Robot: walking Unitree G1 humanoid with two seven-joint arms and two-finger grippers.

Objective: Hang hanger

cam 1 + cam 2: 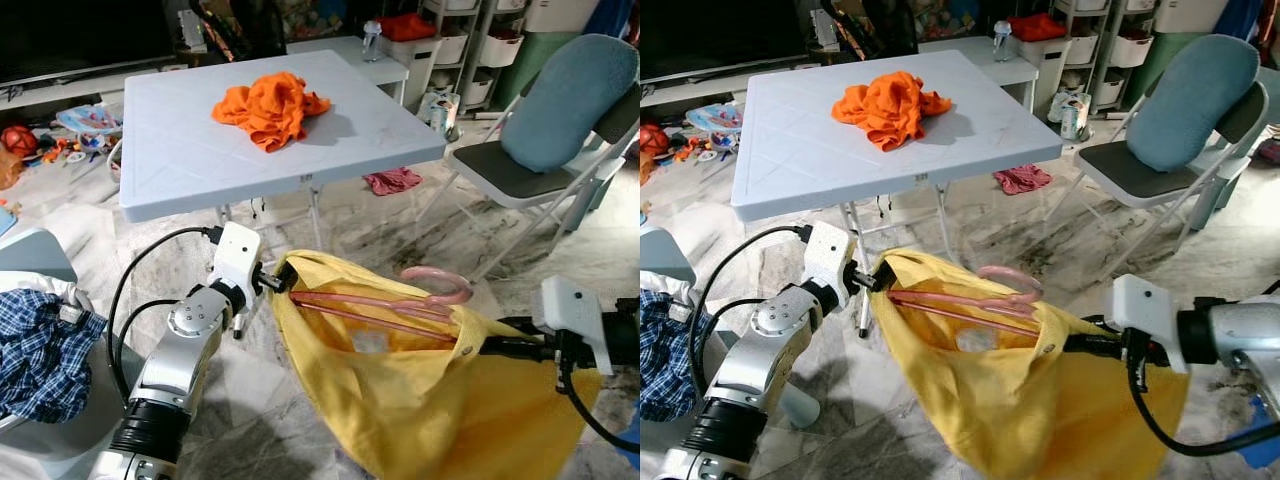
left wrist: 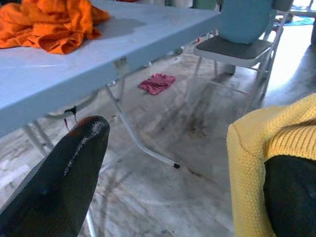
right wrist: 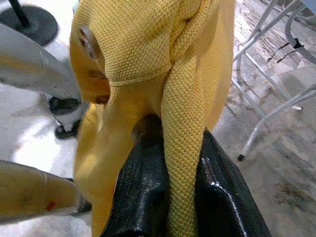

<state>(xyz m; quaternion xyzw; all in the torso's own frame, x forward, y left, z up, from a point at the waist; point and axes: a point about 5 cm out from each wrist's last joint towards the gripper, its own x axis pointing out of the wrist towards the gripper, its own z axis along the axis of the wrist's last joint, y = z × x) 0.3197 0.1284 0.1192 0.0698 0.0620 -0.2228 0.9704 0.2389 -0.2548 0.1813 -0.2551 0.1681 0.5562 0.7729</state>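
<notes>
Between the 2 grippers, pink plastic hanger (image 1: 385,300) is lying crosswise inside yellow knit shirt (image 1: 420,400); left gripper (image 1: 283,279) is open with one finger inside shirt's neckline and right gripper (image 1: 478,347) is pinching shirt's neckline

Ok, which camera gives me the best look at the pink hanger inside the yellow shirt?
The left eye view: the pink hanger lies across the yellow shirt's opening, hook up. The right eye view shows it likewise. Both wrist views show yellow fabric instead.

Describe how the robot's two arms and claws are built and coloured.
Both arms are silver metal tubes with ribbed black sleeves lower down. The left arm and right arm each carry a white boxy wrist block with looping black cables. The left claw and right claw have long glossy black fingers.
</notes>
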